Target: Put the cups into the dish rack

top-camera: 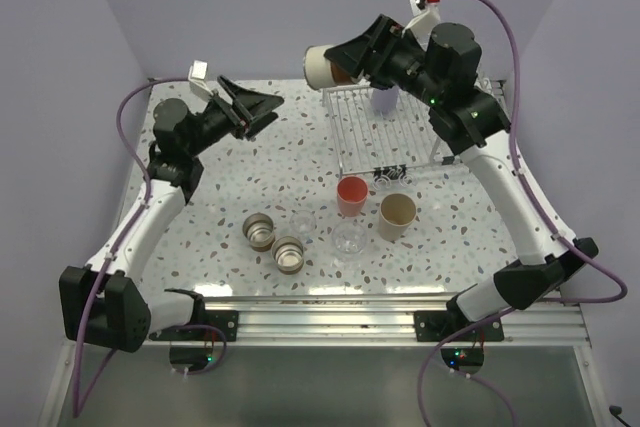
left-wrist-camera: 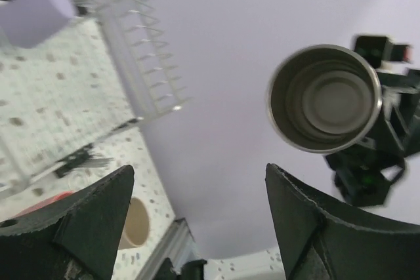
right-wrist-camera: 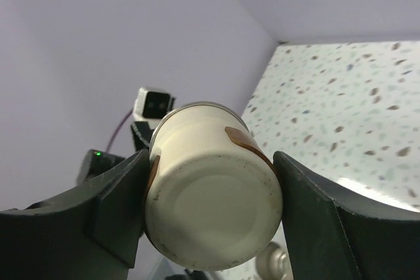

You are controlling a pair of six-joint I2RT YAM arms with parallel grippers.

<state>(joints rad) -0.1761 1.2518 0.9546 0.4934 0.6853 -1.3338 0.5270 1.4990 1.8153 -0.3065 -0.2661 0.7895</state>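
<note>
One cream steel-lined cup (right-wrist-camera: 213,218), clenched sideways in right fingers (right-wrist-camera: 111,204), may slip onto the white wire rack (top-camera: 368,137); left fingers (left-wrist-camera: 85,218) released.

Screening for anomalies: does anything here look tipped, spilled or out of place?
Nothing is spilled or damaged. One cup lies sideways in mid-air, clamped in the right gripper near the dish rack, with its mouth facing the open, empty left gripper. The cups on the table stand upright.
</note>
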